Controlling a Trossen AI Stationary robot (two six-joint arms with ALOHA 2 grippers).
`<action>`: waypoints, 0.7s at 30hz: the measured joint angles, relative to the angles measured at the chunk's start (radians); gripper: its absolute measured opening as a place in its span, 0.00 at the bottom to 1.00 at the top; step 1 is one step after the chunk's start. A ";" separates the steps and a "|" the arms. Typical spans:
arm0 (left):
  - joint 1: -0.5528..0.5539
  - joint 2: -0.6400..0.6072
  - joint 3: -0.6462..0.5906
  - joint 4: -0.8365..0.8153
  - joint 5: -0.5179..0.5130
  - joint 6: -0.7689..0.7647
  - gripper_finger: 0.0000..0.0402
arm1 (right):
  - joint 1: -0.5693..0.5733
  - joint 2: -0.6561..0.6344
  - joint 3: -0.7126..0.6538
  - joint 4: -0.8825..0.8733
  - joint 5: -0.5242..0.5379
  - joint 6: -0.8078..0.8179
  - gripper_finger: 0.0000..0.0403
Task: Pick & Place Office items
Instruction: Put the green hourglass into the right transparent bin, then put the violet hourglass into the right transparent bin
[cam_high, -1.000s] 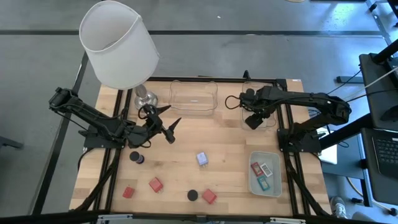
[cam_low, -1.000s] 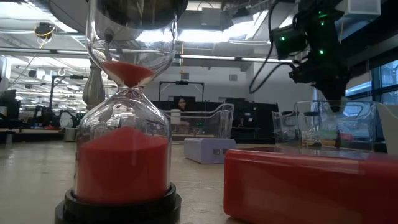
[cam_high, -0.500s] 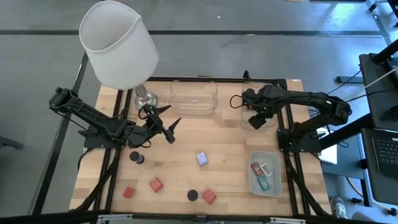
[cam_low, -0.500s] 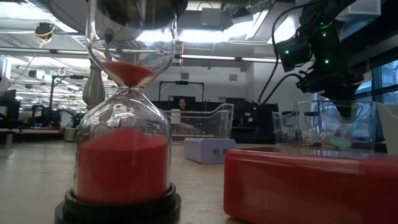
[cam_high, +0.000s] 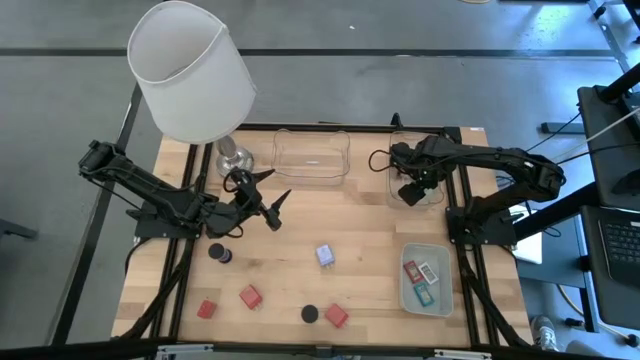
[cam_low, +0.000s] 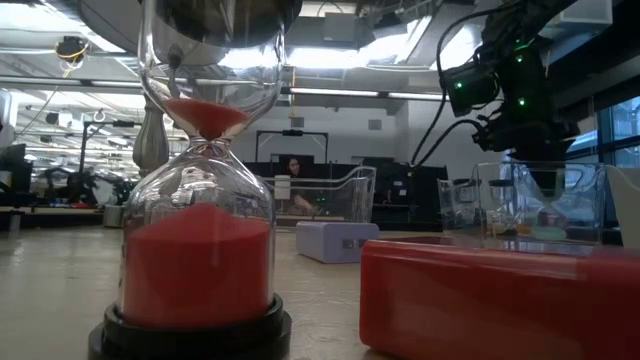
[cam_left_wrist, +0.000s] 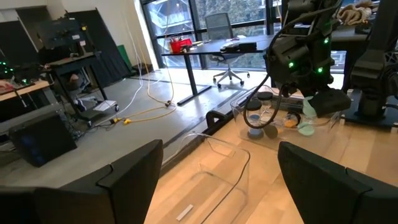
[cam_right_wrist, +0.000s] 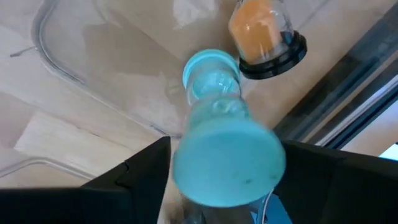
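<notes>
Office items (cam_high: 250, 296) are spread over the front half of the table (cam_high: 370, 235). A lavender-blue cube (cam_high: 325, 255) sits near the middle. Three red blocks (cam_high: 206, 309) lie toward the front edge, and two black cylinders (cam_high: 219, 253) stand among them, one left of the cube and one at the front beside a red block. From table height the nearest cylinder proves to be a red-sand hourglass (cam_low: 198, 200), just beside a red block. Small flat teal, red and white rectangles (cam_high: 421, 293) rest inside the pale-green tray (cam_high: 436, 252) at the front right.

The right claw (cam_high: 408, 190) reaches over the clear tray (cam_high: 400, 140) at the back right corner. Its fingers are closed on a teal hourglass (cam_right_wrist: 224, 149), which hangs tilted above the tray floor. An orange hourglass (cam_right_wrist: 264, 31) lies on its side in the same tray, close to the teal one but apart from it.

The left claw (cam_high: 268, 188) hovers above the table at the left, near the lamp base (cam_high: 232, 157) under the white-shaded lamp (cam_high: 192, 70). Its fingers are spread wide and hold nothing. A second clear tray (cam_high: 312, 157) lies at the back centre, between the two claws.
</notes>
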 joint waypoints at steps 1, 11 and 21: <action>0.000 0.000 0.000 0.000 0.000 0.000 0.79 | 0.000 0.000 0.000 0.002 0.000 -0.006 0.63; 0.001 0.000 0.000 0.001 -0.029 0.009 0.79 | 0.000 0.000 0.020 -0.023 0.100 -0.015 0.72; -0.017 0.000 0.000 -0.125 0.242 -0.209 0.79 | 0.046 -0.013 0.246 -0.149 0.305 0.023 0.71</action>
